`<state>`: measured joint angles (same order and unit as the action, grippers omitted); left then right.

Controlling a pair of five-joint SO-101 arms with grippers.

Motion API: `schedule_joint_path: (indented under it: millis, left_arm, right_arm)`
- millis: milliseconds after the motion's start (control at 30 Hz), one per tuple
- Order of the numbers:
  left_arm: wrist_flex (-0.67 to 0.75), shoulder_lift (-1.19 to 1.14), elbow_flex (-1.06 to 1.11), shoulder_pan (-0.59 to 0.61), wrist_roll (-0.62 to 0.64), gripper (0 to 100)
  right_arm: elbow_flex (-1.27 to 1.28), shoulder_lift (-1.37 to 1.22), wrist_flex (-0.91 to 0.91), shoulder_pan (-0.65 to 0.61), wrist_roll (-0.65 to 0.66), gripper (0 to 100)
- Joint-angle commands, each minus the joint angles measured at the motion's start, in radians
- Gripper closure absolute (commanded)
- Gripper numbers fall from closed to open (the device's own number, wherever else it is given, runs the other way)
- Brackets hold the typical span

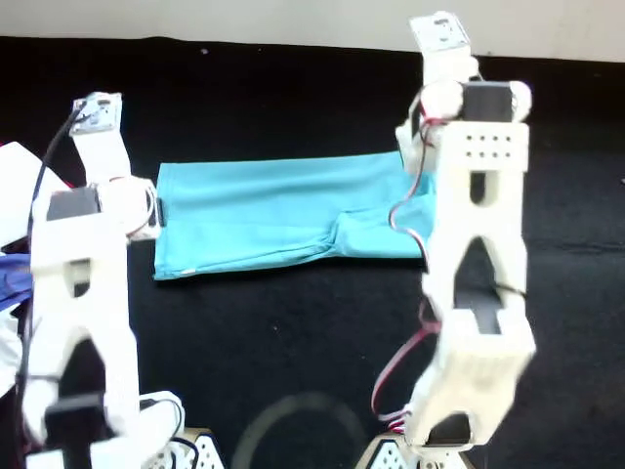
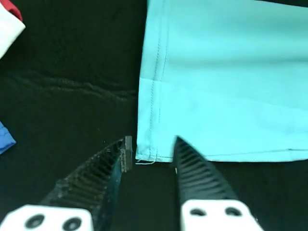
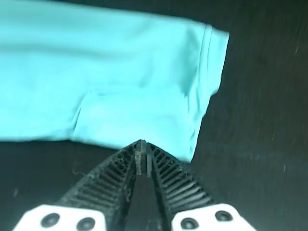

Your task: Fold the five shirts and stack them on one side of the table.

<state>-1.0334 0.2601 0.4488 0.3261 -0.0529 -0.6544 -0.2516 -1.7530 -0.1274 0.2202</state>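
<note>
The teal shirt (image 1: 283, 210) lay as a long folded band across the black table (image 1: 293, 342). It looked light, limp and thin, so it would likely sag and slide unless pinched through all its layers at a stitched hem or corner. The left gripper (image 2: 152, 141) stood with its fingers (image 2: 113, 163) spread moderately wide. One hemmed corner of the shirt (image 2: 231, 86) sat just between and ahead of the tips, which seemed a sound place to grip. The right gripper (image 3: 143, 147) had its fingers (image 3: 166, 175) pressed together. The tips met right at the near edge of the shirt (image 3: 96, 67), a little in from its end hem, and no cloth showed between them. The high view gave the whole band and the crease near its middle, a crease the right wrist camera also took in. The left wrist view added the double stitching, the loose thread at the corner, and a white-and-red cloth (image 2: 9, 24) and a blue cloth (image 2: 4, 138) off beyond the outer finger.
</note>
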Motion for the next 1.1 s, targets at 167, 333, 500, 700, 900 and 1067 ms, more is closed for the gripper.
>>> schedule_joint_path:
  millis: [167,333,500,700,900,1067]
  left_arm:
    - [-0.034,-0.44,-0.398,0.022,-0.009,77]
    - [-0.117,-0.688,-0.601,0.001,-0.009,77]
    - [-0.215,-0.878,-0.78,-0.024,-0.009,77]
    - [-0.342,-1.038,-0.992,-0.076,-0.041,77]
    - [-0.431,-1.187,-1.155,-0.038,-0.135,98]
    - [-0.462,-1.237,-1.268,0.074,-0.147,99]
  right_arm:
    - [0.661,0.57,0.081,0.139,0.0,98.9]
    - [0.911,0.782,0.156,0.225,0.002,98.9]
    - [1.04,0.898,0.176,0.249,0.029,98.9]
    - [1.144,0.917,0.179,0.249,0.089,98.9]
    - [1.222,0.924,0.242,0.303,0.106,98.9]
    - [1.322,0.924,0.348,0.421,0.106,98.9]
